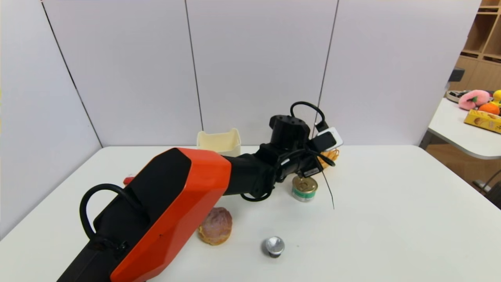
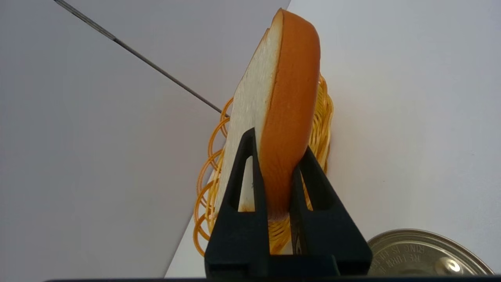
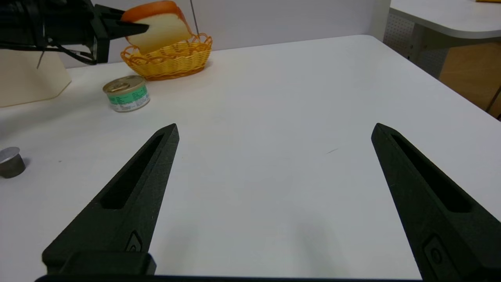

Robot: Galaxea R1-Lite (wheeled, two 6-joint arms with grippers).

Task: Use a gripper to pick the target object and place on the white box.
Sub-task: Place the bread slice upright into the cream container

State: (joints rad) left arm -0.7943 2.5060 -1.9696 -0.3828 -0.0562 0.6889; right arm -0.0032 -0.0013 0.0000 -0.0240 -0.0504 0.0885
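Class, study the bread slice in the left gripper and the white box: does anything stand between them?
Nothing visible stands between the bread slice and the white box except the left gripper and its arm. The green-banded can sits lower, on the table.

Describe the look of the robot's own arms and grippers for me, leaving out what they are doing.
The left arm is black with a bright orange-red panel, looping black cables and a small grey-white camera module near the wrist. The left gripper is black, with tapered, cut-out jaws. The right gripper matches: dark, pointed and slotted.
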